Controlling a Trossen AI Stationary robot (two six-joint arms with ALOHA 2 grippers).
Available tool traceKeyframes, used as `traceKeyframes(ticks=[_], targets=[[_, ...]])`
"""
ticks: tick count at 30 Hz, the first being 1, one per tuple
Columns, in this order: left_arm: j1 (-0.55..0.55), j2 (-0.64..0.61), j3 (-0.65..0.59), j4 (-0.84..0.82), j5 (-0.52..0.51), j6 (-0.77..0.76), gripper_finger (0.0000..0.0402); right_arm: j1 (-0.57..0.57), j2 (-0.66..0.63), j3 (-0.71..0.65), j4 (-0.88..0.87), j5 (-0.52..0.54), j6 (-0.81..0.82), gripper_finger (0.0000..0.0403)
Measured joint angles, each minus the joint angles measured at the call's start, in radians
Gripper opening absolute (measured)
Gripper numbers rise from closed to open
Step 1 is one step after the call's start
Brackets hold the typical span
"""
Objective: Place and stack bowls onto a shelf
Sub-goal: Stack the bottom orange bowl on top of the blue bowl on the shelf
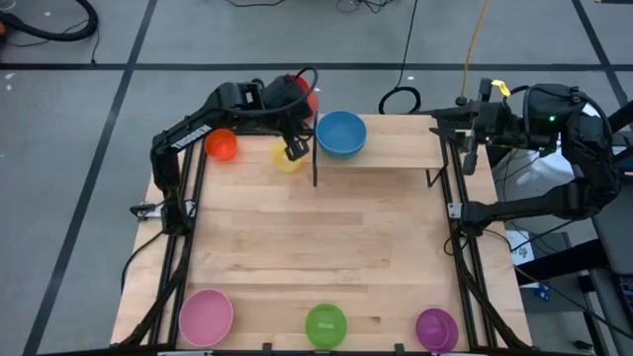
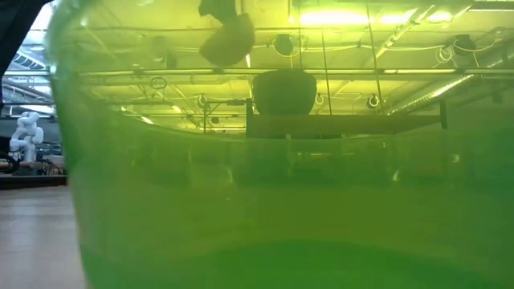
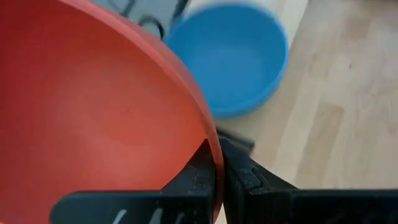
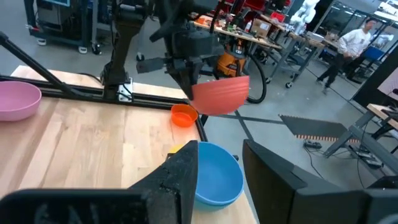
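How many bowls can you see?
7. The blue plastic bowl sits on the wooden shelf; red in the left gripper; orange and yellow nearby; pink, green, purple along the near edge. Others may be hidden.

My overhead feed is evenly lit, with only soft, short shadows under the arms. The low camera is nearly blocked by the green bowl (image 2: 265,201) pressed against its lens, tinting everything yellow-green; ceiling lights glare through it. In the left wrist feed, the red bowl (image 3: 93,106) pinched in the left gripper (image 3: 219,163) looks soft, and the blue bowl (image 3: 239,59) beyond it is blurred.
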Motion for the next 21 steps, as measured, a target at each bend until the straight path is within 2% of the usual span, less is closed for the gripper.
traceKeyframes(ticks=[4, 8, 14, 21], targets=[[-0.004, 0.005, 0.0, 0.1, 0.011, 0.036, 0.0006, 0.0, 0.009, 0.0, -0.021, 0.0, 0.006, 0.0118], [-0.006, 0.004, 0.0, 0.198, 0.073, 0.05, 0.0006, 0.0, 0.016, 0.0, -0.036, 0.0, 0.006, 0.0118], [-0.025, 0.015, 0.001, 0.296, 0.113, 0.098, 0.0006, 0.0, 0.021, 0.0, -0.038, 0.0, 0.006, 0.0118], [-0.036, 0.103, -0.001, 0.253, 0.136, 0.099, 0.0005, 0.0, 0.019, 0.0, -0.043, -0.001, 0.006, 0.0118]])
